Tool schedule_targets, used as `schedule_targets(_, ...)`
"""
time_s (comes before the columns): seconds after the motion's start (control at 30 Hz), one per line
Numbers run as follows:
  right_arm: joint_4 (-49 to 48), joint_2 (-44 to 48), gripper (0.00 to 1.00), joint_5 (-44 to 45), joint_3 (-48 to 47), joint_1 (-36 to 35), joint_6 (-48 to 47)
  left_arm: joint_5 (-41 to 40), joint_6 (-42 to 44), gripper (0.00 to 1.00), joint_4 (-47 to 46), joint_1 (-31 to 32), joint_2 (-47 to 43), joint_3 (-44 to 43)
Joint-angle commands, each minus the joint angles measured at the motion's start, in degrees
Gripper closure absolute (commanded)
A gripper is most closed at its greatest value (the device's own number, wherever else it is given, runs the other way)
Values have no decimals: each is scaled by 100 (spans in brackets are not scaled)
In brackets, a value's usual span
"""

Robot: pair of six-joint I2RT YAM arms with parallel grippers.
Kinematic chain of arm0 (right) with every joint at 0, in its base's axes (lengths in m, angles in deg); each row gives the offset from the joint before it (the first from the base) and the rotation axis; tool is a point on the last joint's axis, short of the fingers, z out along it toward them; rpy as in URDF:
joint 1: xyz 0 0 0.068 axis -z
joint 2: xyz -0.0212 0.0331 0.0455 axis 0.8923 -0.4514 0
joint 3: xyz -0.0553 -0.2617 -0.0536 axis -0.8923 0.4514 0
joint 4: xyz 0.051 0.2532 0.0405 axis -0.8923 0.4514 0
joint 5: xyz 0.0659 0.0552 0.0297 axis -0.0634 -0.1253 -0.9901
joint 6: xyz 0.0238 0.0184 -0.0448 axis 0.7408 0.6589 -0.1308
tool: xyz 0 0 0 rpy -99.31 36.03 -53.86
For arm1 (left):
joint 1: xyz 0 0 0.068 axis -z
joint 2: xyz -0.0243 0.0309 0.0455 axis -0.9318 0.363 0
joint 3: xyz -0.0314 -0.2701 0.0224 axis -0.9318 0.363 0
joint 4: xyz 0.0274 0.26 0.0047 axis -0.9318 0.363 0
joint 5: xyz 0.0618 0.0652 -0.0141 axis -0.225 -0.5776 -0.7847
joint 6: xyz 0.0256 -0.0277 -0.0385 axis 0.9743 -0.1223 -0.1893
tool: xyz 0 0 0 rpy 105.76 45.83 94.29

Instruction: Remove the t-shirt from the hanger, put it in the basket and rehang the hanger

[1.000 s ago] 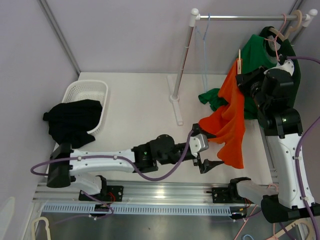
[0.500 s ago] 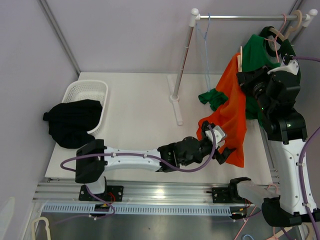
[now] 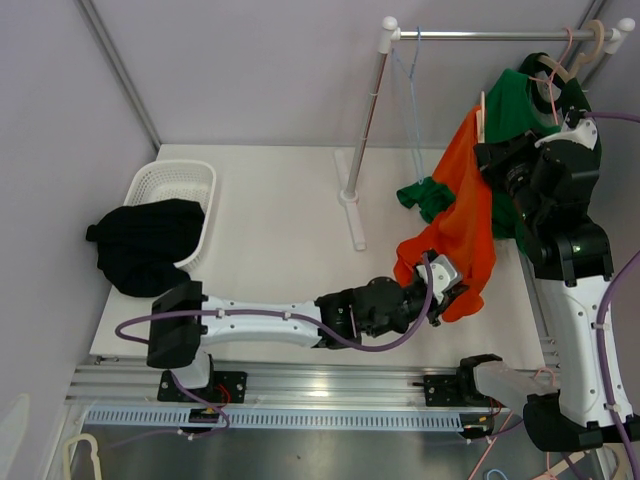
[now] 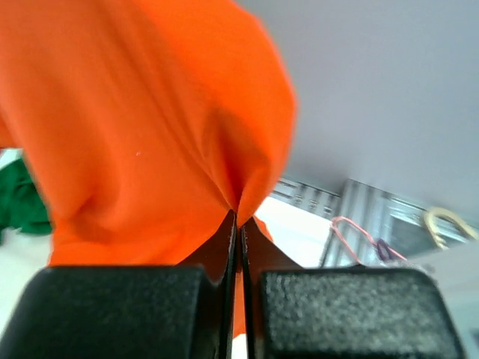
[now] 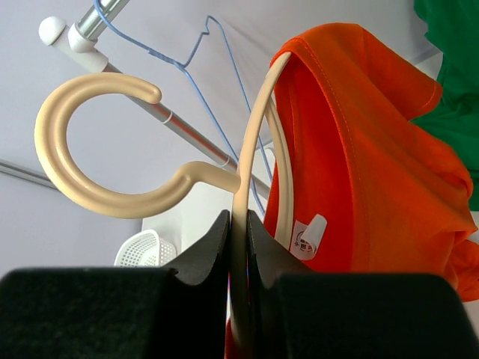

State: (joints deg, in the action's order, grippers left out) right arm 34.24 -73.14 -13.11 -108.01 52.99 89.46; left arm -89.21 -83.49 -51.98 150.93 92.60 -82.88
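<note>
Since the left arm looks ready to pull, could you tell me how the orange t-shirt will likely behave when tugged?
Likely floppy: the orange t-shirt hangs in loose folds and puckers where the left gripper pinches it. Probably light, being thin cloth. It may snag, since it drapes over the hanger in the right gripper.

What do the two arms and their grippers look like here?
Both arms have white links, the left arm and right arm alike, with black joint housings and purple cables looped alongside. The left gripper and right gripper have black, wedge-shaped fingers.
</note>
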Motion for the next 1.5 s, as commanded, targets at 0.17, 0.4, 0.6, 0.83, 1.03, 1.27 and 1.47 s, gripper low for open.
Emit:
schedule_targets(0.17,-502,-167,100,409,-278,-11,-93,2373,126,99,395,462,-1080,396)
schedule_targets(0.4,394,-554,100,699,-1043,-28,74,3325,618,99,1371,1111,-1758,932)
schedule_targets(0.6,1315,-808,100,867,-1604,7,460,3677,505,99,1654,1376,-1450,1468)
schedule_targets(0.83,2328,-1328,100,334,-2177,94,769,2608,-13,99,475,1464,-1609,2602)
schedule_targets(1.03,3310,-1389,100,-714,-2510,77,243,1057,-600,99,676,701,-1766,2218)
schedule_targets(1.27,3076,-266,100,-1481,-1456,51,66,1075,-1279,99,1748,-486,-2012,1294)
schedule_targets(1.47,2865,-202,100,-962,-1948,77,-522,1304,-946,99,2520,-794,-2645,759)
